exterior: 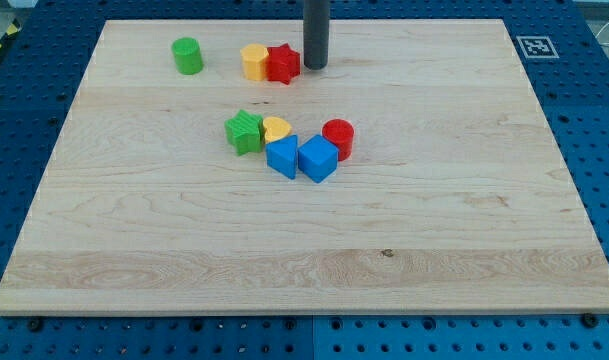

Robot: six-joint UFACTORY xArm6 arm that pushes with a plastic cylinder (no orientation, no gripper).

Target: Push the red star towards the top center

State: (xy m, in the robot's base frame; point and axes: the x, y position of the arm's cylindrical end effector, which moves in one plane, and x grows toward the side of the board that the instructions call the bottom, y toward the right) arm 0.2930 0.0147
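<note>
Camera view: the rod is standing upright, entering from the view's top edge, with my tip (315, 66) resting on the wooden board (464, 230) just at 3 o'clock of the red star (282, 63); contact cannot be confirmed. No gripper is fitted; nothing is held. The red star is sitting near top centre, touching a yellow block (254, 61) at its 9 o'clock. A green cylinder (187, 55) is standing well apart at 9 o'clock.
</note>
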